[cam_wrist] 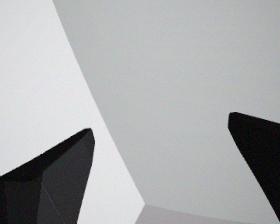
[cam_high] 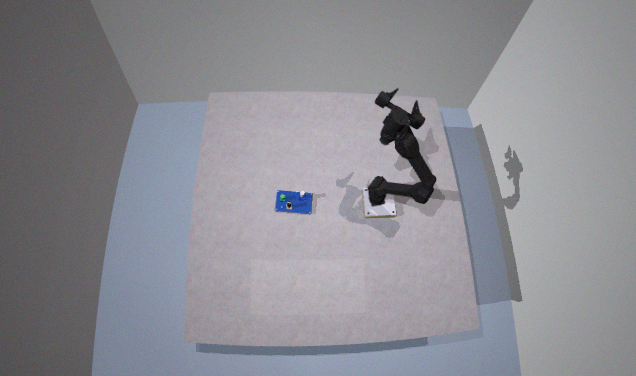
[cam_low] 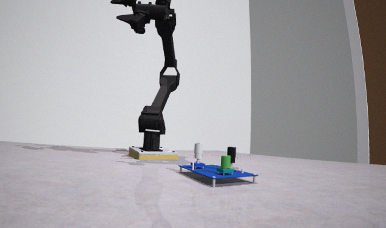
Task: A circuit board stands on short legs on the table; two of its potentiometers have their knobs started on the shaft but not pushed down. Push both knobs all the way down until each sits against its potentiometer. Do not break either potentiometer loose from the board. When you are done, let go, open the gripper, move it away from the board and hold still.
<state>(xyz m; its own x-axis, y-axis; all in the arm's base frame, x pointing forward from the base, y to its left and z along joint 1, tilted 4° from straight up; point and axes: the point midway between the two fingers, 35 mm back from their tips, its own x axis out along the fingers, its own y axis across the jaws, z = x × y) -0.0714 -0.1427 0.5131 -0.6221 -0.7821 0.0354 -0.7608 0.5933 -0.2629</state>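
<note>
A blue circuit board [cam_high: 306,208] [cam_low: 206,172] stands on short white legs. A white knob [cam_high: 302,194] [cam_low: 198,150] stands upright above its blue potentiometer, with a bit of shaft showing between them. A black knob [cam_high: 289,205] [cam_low: 231,154] stands above its tan potentiometer, and a short gap with shaft seems to show under it; its lower part is partly hidden by the green knob. The green knob [cam_high: 283,197] [cam_low: 225,162] sits against its green potentiometer. My gripper [cam_high: 407,95] [cam_low: 114,10] [cam_wrist: 161,128] is open and empty, high up and far from the board, pointing away from it.
The arm's base plate [cam_high: 380,211] [cam_low: 158,157] sits to the right of the board in the top view. Small white posts stand on the board near the knobs. The wrist view shows only walls and a bit of table beyond the fingers.
</note>
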